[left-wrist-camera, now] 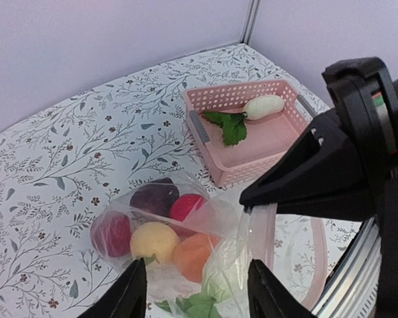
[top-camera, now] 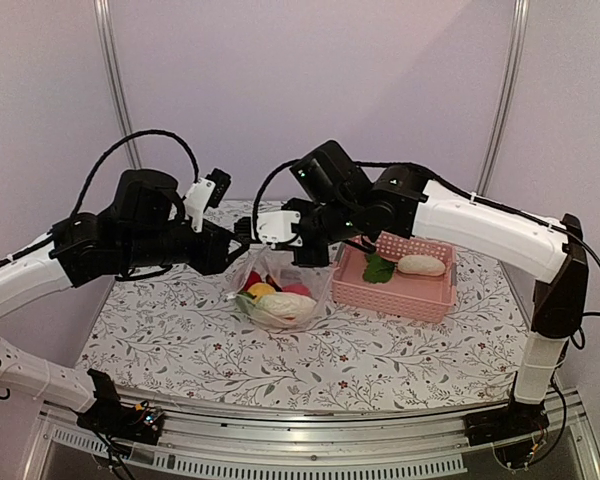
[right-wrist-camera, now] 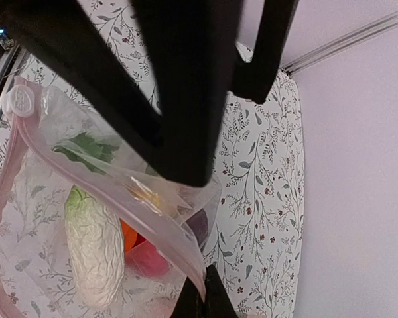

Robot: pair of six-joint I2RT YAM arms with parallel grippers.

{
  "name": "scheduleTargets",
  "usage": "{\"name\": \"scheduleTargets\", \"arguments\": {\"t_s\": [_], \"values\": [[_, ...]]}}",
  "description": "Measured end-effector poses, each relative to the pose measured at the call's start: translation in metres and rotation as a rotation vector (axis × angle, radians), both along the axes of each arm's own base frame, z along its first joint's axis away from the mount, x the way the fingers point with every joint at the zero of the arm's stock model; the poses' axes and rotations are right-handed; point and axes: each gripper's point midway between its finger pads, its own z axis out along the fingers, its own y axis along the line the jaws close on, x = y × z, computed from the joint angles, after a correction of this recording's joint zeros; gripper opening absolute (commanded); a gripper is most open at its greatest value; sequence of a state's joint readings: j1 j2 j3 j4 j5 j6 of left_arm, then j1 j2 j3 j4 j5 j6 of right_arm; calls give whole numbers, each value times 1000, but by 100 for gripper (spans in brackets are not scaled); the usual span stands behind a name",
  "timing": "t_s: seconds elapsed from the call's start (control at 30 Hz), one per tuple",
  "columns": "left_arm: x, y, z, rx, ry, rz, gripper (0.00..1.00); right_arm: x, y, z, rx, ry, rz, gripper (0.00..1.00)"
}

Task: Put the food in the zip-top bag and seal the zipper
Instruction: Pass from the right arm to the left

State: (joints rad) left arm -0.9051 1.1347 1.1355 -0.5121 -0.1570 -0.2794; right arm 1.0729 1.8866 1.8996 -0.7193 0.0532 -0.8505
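The zip-top bag (top-camera: 278,298) lies on the floral tablecloth (top-camera: 180,345) at centre frame in the top view, with its mouth lifted toward the two grippers. Through the clear film the left wrist view shows a red ball (left-wrist-camera: 111,233), a maroon piece (left-wrist-camera: 154,197), a second red piece (left-wrist-camera: 186,207), a yellow ball (left-wrist-camera: 154,240) and an orange one (left-wrist-camera: 194,255). The right wrist view adds a crinkled white oblong (right-wrist-camera: 93,248) and a green leaf (right-wrist-camera: 86,149), both blurred by folds in the film.

The pink zipper (right-wrist-camera: 179,245) runs from a white slider (right-wrist-camera: 18,101) at upper left down to the right gripper (right-wrist-camera: 200,291), whose fingers are pinched together on the bag's edge. The left gripper (left-wrist-camera: 196,265) stands with its fingers partly open around the bag's near end. Whether they touch the film cannot be told.

Large black shapes, out of focus, cover the top of the right wrist view. In the top view the right gripper hides part of the bag's mouth.

Right of the bag, a pink perforated basket (left-wrist-camera: 239,88) holds a white oblong (left-wrist-camera: 264,106) and a green leafy piece (left-wrist-camera: 231,126).
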Motion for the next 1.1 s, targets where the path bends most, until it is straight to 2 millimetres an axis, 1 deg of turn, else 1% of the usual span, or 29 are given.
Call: {"name": "scheduleTargets", "arguments": {"t_s": [0.13,0.3,0.4,0.5,0.6,0.7,0.77,0.83,0.9,0.93,0.97,1.03,1.1], "values": [[-4,-7,-9,6,-10,-57,52,8,-3,5,22,16,-21,0],[-7,-18,-7,-12,-40,-125,52,7,-5,3,33,54,-16,0],[-5,-24,-9,-6,-52,-146,51,6,-6,2,36,73,-17,0],[-2,-32,-19,17,-44,-160,51,6,-6,8,52,87,-16,0],[2,-36,-24,29,-46,-158,50,8,-7,15,73,106,-22,0],[7,-40,-28,35,-52,-143,42,9,-8,20,85,119,-27,0],[11,-39,-29,48,-63,-115,33,10,-10,19,85,130,-32,1],[15,-38,-29,60,-76,-90,20,11,-12,18,85,140,-36,5],[17,-38,-27,68,-91,-77,7,10,-12,18,88,150,-36,7],[18,-38,-27,68,-96,-75,2,10,-12,18,89,154,-37,9],[18,-38,-26,66,-99,-72,0,10,-12,18,91,158,-38,11],[19,-38,-24,68,-110,-71,0,9,-12,18,94,166,-39,17],[21,-39,-25,69,-113,-68,0,9,-12,18,98,176,-40,30]]}}
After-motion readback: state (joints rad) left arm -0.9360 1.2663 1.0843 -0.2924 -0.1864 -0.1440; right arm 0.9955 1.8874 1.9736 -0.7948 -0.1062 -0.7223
